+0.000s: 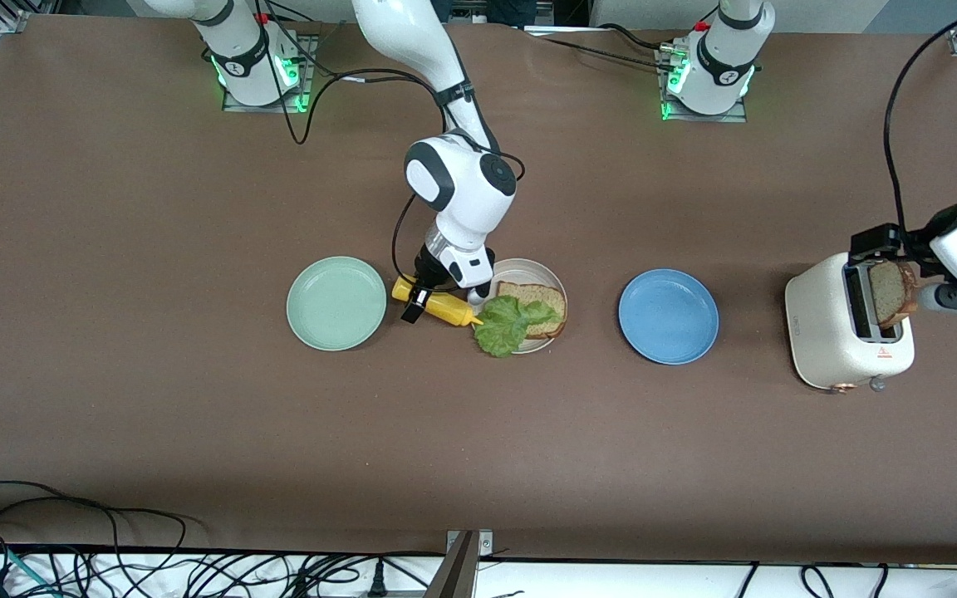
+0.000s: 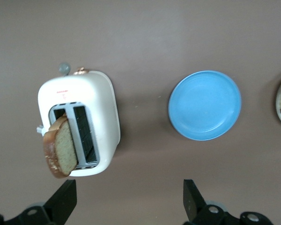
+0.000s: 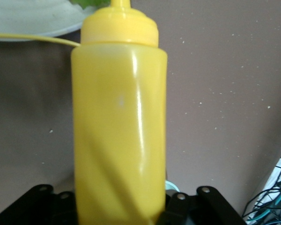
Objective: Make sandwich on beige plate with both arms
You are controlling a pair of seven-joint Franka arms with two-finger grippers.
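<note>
The right gripper (image 1: 417,304) has its fingers pinching a yellow squeeze bottle (image 1: 440,306), its nozzle toward the beige plate (image 1: 538,267) just beside. There one bread slice (image 1: 538,301) lies under lettuce (image 1: 505,325). The left gripper (image 2: 129,202), fingers spread wide, hangs over the counter (image 1: 113,208) near a toaster (image 2: 103,110) holding a second slice (image 2: 62,146).

Beige plate (image 1: 538,270) partly under bread, lettuce and right arm.
</note>
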